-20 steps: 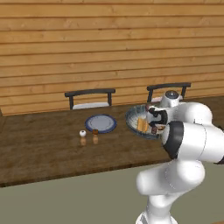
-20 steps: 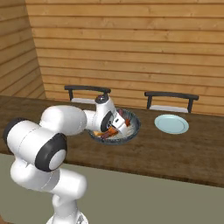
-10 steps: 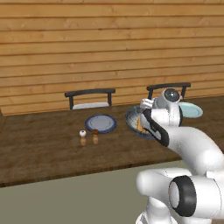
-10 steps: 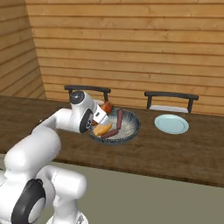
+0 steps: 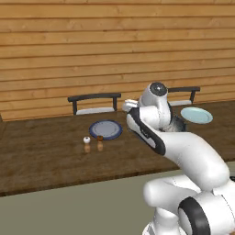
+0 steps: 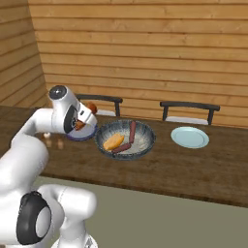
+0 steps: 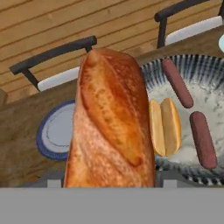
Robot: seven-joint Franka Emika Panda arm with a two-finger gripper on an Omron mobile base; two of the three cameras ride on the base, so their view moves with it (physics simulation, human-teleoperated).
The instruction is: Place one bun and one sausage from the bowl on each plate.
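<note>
bun [image 7: 111, 127] held by end effector | fingertips hidden | blue plate [image 7: 54, 131] partly covered

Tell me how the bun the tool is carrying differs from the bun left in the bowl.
The carried bun is clamped in the tool, off the table; the other bun lies in the bowl beside two sausages. In the hand view the carried bun fills the foreground and looks darker and crustier, while the other looks small and paler. Both are oblong golden rolls.

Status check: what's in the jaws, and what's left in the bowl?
Jaws shut on one bun, lifted off the table near the blue-rimmed plate. Bowl holds one bun, two sausages. Both plates bare, blue-rimmed one partly hidden.
</note>
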